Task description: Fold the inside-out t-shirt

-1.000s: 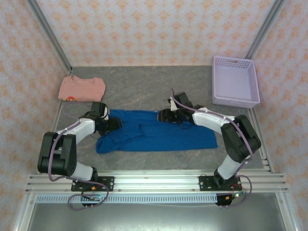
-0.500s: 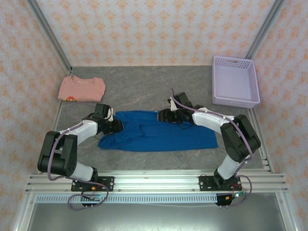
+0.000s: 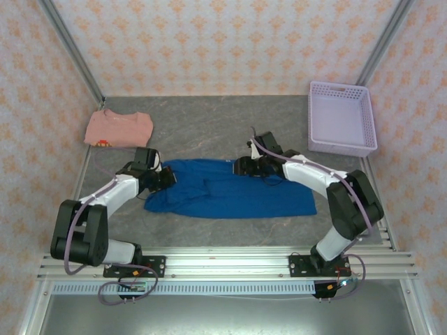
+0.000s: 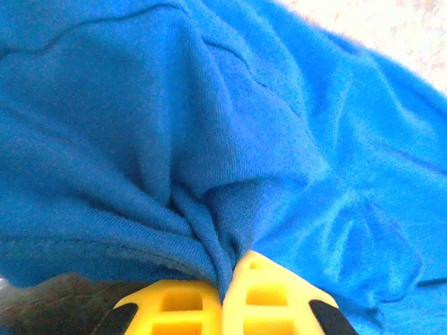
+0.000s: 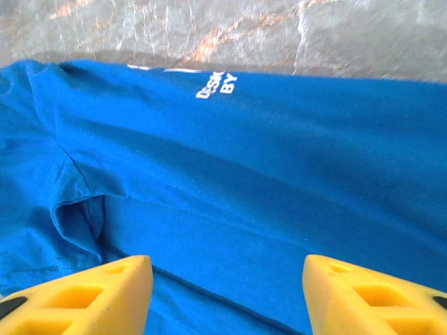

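As the left gripper [image 3: 166, 178] is clamped shut, a hold is taken on the inside-out t-shirt [image 3: 230, 199]. In the top view the royal-blue garment is seen folded lengthwise on the table [image 3: 209, 125], to the left of the lilac basket [image 3: 340, 148] and nearer the arm bases than it. A second ago the left jaws were standing apart over the shirt's end farthest from the basket. Now they are closed there, and that end has been drawn slightly in toward the basket. The right gripper [image 3: 241, 166] has moved slightly toward the basket, over the shirt's far edge on the basket's side of the left gripper. The salmon-pink shirt [image 3: 119, 129] is left untouched, farther still from the basket.

From the left wrist, the grasp is confirmed. The two yellow fingers of the left gripper [image 4: 225, 279] are pressed together, and a gathered ridge of the t-shirt [image 4: 209, 125] is pinched between them, with folds fanning out from the pinch.

From the right wrist, the right gripper [image 5: 227, 279] is shown released, its fingers wide apart above the t-shirt [image 5: 279, 174] with nothing between them. Pale lettering [image 5: 213, 86] is seen close to the shirt's edge, with bare table beyond.

The task is judged to be under way: one end has been secured and a lengthwise fold has already been laid. A matching grip by the right gripper is probably needed before the cloth can be lifted evenly.
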Available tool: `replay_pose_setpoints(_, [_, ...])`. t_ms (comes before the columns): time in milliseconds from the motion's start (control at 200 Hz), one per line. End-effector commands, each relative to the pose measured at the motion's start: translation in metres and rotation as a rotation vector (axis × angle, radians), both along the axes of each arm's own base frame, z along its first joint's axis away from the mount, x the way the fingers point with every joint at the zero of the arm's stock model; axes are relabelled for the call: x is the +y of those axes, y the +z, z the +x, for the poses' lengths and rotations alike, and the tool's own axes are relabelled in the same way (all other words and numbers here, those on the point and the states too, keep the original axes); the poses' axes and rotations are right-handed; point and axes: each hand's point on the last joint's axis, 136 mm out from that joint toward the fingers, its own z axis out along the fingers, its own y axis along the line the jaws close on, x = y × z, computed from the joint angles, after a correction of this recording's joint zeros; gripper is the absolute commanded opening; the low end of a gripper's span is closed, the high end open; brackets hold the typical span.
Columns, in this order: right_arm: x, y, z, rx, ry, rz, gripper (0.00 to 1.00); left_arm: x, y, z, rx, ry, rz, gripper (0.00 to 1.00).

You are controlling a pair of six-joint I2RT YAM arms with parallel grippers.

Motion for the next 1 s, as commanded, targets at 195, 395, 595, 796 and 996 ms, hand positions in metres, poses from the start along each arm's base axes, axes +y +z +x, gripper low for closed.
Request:
replay_pose_setpoints(195, [-0.04, 0.028, 0.015, -0.083, -0.09, -0.051, 0.59, 0.092, 0.057, -0.024, 0.134, 0.205, 0.397, 0.0])
replay_pose_setpoints(395, [-0.065, 0.027, 0.016, -0.086, -0.141, -0.085, 0.59, 0.135, 0.099, -0.04, 0.182, 0.233, 0.631, 0.0])
replay_pose_setpoints(595, [-0.077, 0.018, 0.013, -0.071, -0.165, -0.148, 0.59, 0.17, 0.143, -0.05, 0.262, 0.207, 0.894, 0.0])
replay_pose_setpoints(796, [-0.057, -0.002, 0.009, 0.007, -0.118, -0.086, 0.58, 0.153, 0.154, -0.035, 0.276, 0.107, 0.913, 0.0])
replay_pose_setpoints(996, [-0.026, -0.011, 0.003, 0.032, -0.056, -0.059, 0.57, 0.104, 0.149, -0.007, 0.289, -0.02, 0.9, 0.0])
